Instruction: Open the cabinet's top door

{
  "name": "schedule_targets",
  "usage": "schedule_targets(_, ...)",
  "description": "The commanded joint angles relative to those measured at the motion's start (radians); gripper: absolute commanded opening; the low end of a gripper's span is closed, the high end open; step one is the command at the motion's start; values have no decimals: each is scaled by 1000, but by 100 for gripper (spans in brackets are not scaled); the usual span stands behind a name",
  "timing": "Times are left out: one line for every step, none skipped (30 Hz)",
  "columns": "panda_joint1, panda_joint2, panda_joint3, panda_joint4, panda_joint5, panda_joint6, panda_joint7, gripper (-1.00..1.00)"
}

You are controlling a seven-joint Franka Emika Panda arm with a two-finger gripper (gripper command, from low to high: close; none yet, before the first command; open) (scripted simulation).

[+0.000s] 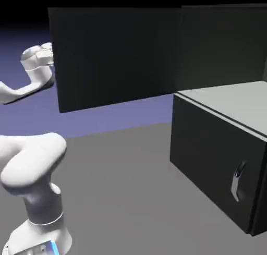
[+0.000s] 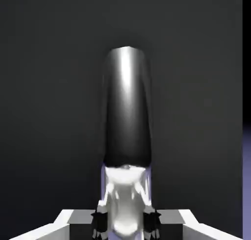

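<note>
The top door [image 1: 114, 58] stands swung wide out from the cabinet [image 1: 219, 149], a broad flat black panel seen nearly face-on across the upper middle of the exterior view, well clear of the cabinet's body at the right. Its far face is hidden, and so is the gripper itself in this view: the white wrist [image 1: 36, 58] meets the door's free left edge and the fingers disappear behind it. The cabinet is cut off by the right edge of the picture; only its pale top, one dark side and the lower panel with the small silver handle [image 1: 239, 181] show. No brand, label or writing can be read anywhere.

In the hand view the gripper [image 2: 126, 219] sits at the bottom edge, its dark fingers [image 2: 100, 219] drawn close together around the pale foot of the long bar handle [image 2: 127, 116], which rises from between them as a rounded grey-black bar against the dark door — the fingers pinch the handle. A thin strip of violet backdrop shows along the right edge.

The arm [image 1: 31, 170] rises from the lower left, its big white elbow bent low, and the forearm [image 1: 15, 92] comes in from the left edge — part of it out of the picture — up to the wrist.
</note>
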Motion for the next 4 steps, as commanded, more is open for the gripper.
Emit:
schedule_targets(-25,1,7,36,1,-27,-7,-100)
schedule_targets(-51,2,12,72,1,-52,-15,-100)
schedule_targets(-76,2,17,108,2,-76,-22,-100)
schedule_targets(-101,3,22,144,2,-101,-30,-100)
